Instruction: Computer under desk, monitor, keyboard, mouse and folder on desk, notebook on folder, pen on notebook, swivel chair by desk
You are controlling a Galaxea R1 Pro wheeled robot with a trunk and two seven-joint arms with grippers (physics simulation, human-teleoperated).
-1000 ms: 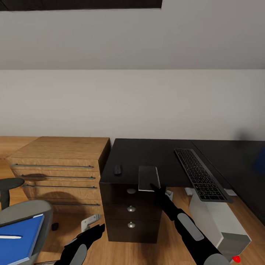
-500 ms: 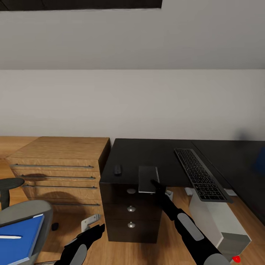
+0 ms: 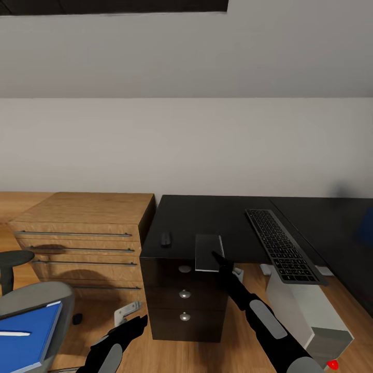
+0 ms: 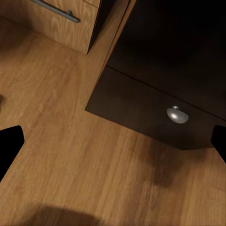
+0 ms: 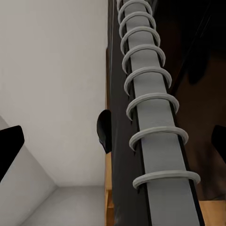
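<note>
The dark notebook lies on the black desk, overhanging its front edge. My right gripper is at the notebook's near corner and open, and its wrist view looks along the spiral binding between the spread fingertips. The mouse sits left of the notebook. The keyboard lies slanted over the desk's edge and the grey computer. At lower left the swivel chair carries the blue folder with a white pen on it. My left gripper hangs open, low over the floor. The monitor is out of view.
A black drawer unit with silver knobs stands under the desk's left end. A light-wood chest of drawers is beside it on the left. Wood floor lies between the chair and the drawer unit.
My right gripper has edged slightly forward at the notebook's near edge. The left arm and the other things have not moved.
</note>
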